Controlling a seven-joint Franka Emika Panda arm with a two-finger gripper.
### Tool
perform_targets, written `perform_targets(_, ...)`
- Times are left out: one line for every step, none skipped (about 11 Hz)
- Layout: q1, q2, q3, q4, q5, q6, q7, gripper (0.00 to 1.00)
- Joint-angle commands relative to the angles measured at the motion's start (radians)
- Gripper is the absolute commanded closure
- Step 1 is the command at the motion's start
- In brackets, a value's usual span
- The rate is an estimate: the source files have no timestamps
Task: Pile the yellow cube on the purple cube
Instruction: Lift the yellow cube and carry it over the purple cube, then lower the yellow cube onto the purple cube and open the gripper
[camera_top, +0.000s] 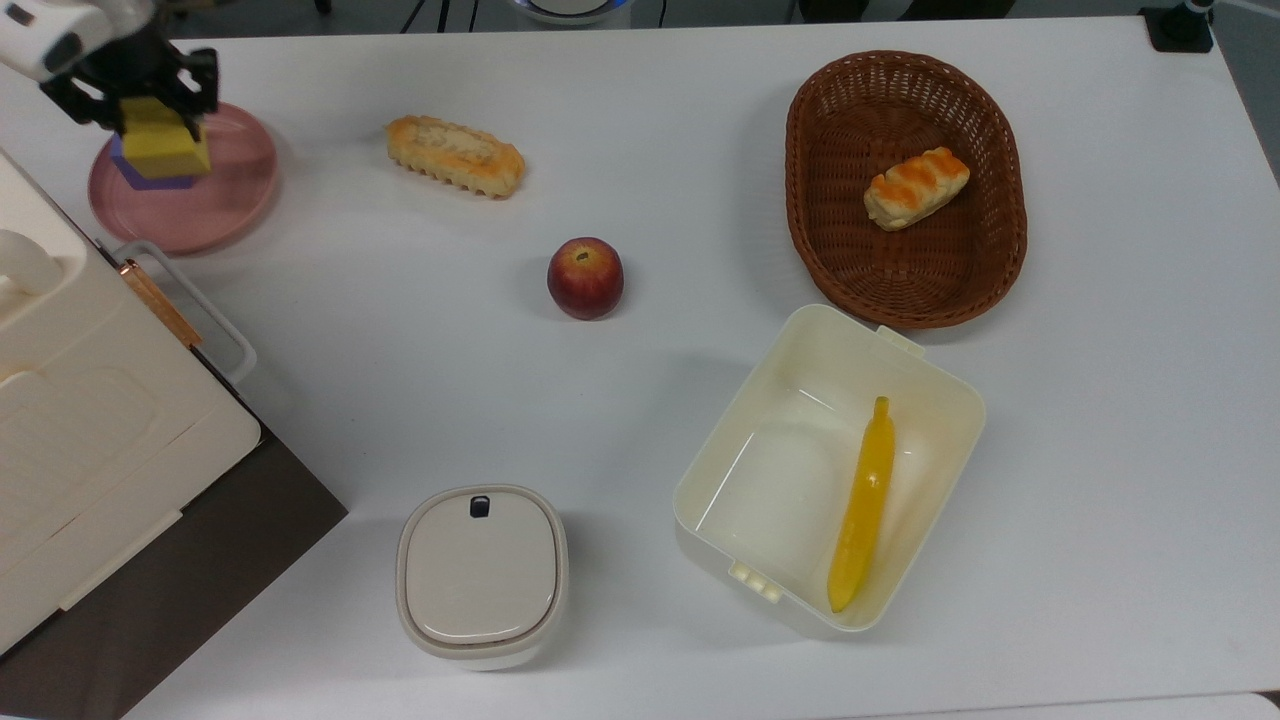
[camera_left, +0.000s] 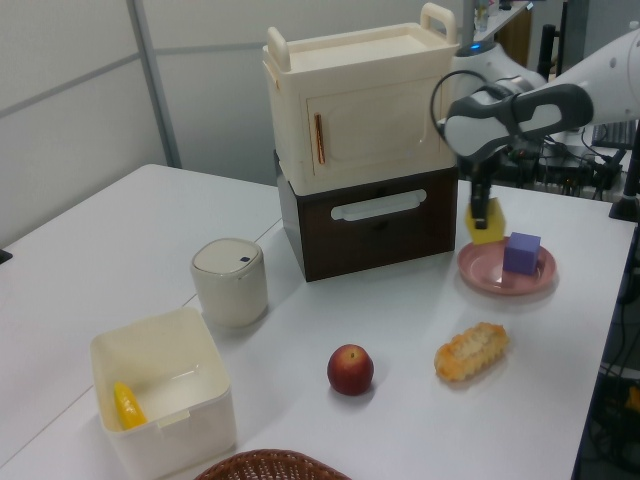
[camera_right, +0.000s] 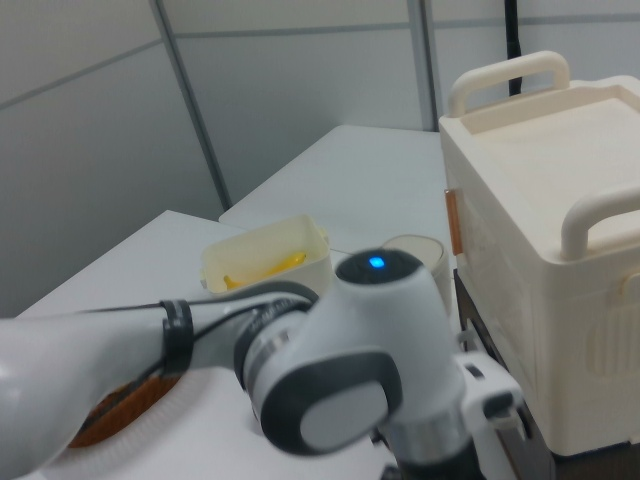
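In the upper left corner of the top view you see the gripper (camera_top: 150, 95), its body cut off by the frame edge, with its fingers closed on the yellow cube (camera_top: 163, 150). The yellow cube hides most of the purple cube (camera_top: 135, 176), of which only a thin sliver shows below it, over the pink plate (camera_top: 215, 200). You cannot judge from here whether the two cubes touch. Rightward lie a bread roll (camera_top: 456, 156), an apple (camera_top: 585, 277), a basket (camera_top: 830, 250) and an open box (camera_top: 800, 340) holding a banana (camera_top: 865, 505). In the left view, at the upper right, the yellow cube (camera_left: 486, 228) hangs just left of the purple cube (camera_left: 521, 253) and slightly higher. In the right view both cubes are out of frame, below the bottom edge.
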Motion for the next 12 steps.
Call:
perform_targets(-0.086,-0.032,0.001,-0.049,0.027,-0.006,-0.171,0.58)
perform_targets(-0.106,-0.029,0.001,-0.051,0.028,-0.005,-0.201,0.57)
perform_targets(-0.114,-0.029,0.001,-0.051,0.039,-0.005,-0.210,0.57)
perform_targets(-0.116,-0.026,0.001,-0.051,0.057,-0.003,-0.212,0.55)
perform_targets(-0.116,-0.024,0.001,-0.049,0.068,0.000,-0.212,0.52)
perform_targets(-0.116,-0.018,0.001,-0.048,0.090,0.002,-0.212,0.52)
perform_targets(-0.116,-0.016,0.001,-0.046,0.113,0.005,-0.212,0.52)
perform_targets(-0.116,-0.016,0.002,-0.045,0.126,0.008,-0.212,0.52)
perform_targets(-0.116,-0.013,0.001,-0.043,0.134,0.009,-0.212,0.42)
perform_targets(-0.116,-0.007,0.001,-0.039,0.136,0.014,-0.212,0.39)
perform_targets(-0.116,-0.006,0.001,-0.030,0.136,0.014,-0.216,0.36)
perform_targets(-0.116,0.000,0.001,-0.017,0.134,0.014,-0.222,0.36)
